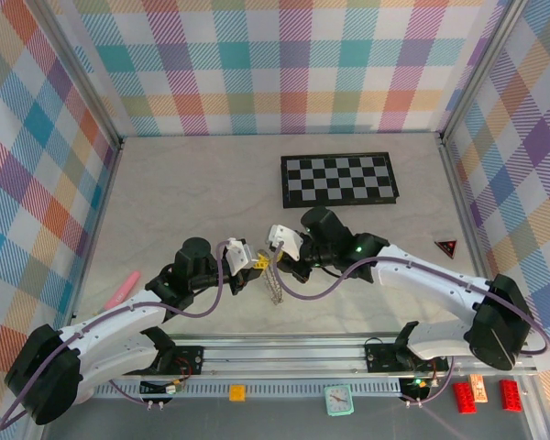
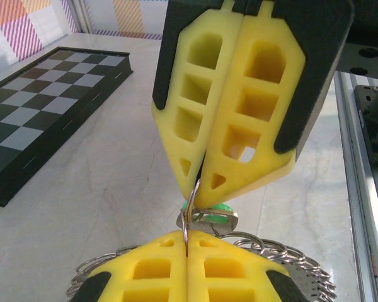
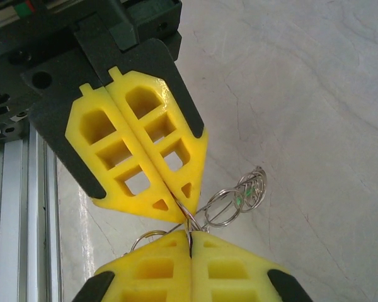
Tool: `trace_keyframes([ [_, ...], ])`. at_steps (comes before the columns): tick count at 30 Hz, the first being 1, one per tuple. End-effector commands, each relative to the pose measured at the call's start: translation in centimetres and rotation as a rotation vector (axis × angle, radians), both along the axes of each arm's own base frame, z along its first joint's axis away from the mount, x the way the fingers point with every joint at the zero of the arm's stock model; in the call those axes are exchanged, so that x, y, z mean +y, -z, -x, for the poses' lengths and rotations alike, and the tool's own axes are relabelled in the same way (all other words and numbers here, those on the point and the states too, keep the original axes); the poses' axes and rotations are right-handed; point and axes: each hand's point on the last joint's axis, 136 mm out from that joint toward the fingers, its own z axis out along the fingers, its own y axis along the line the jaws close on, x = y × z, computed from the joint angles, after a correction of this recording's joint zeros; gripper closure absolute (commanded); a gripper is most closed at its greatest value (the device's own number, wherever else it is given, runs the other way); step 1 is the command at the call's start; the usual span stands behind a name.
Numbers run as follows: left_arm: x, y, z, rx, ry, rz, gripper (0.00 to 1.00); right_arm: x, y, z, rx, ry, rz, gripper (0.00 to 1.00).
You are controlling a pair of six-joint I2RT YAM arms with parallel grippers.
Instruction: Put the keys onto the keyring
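Keyring [image 1: 273, 286] shows as a grey beaded strip over the near middle of the table [image 1: 192, 192]. It is held up where both grippers meet, and its free end trails toward the near side.

Sweeping from the left, 1 pink object [image 1: 121, 291] lies by the left wall, well apart from everything else. Next we see the left gripper [image 1: 257, 264], reaching right toward the centre. Its 2 yellow fingers [image 2: 145, 274] are pressed flat together and pinch a thin wire loop of the keyring in their seam. In the left wrist view the ring's beaded loops fan out behind those fingers on both sides.

Tip to tip with it is the right gripper [image 1: 271, 259], reaching left. Its jaws are closed with no gap, and the same wire loop runs up into their tip. 1 key [image 2: 217, 206] sits just behind that tip, touching the wire, with its green head and a bit of silver metal showing. We cannot tell whether it is threaded on. In the right wrist view, small green glints show among the wire loops just right of the meeting tips.

Farther right and far, the checkerboard [image 1: 339, 179] lies flat on the table, well apart from the grippers. 1 red triangle [image 1: 447, 247] lies near the right wall.
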Motion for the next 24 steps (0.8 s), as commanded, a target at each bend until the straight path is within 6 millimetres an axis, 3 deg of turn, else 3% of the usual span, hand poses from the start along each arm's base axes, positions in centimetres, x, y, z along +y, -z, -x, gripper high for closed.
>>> trace_keyframes([
  [1, -0.7, -2.1, 0.2, -0.042, 0.033, 0.040, 1.00, 0.9, -1.3, -0.9, -0.031, 0.009, -0.030, 1.00],
  [7, -0.6, -1.9, 0.2, -0.050, 0.028, 0.037, 1.00, -0.2, -0.9, -2.5, 0.007, 0.146, 0.013, 1.00],
  [16, -0.8, -0.7, 0.2, -0.106, 0.013, -0.048, 1.00, -0.1, -0.2, -2.5, 0.187, 0.215, 0.025, 1.00],
  [24, -0.5, -1.4, 0.4, -0.162, 0.002, -0.020, 1.00, 0.0, 0.6, -2.4, 0.340, 0.230, 0.026, 1.00],
])
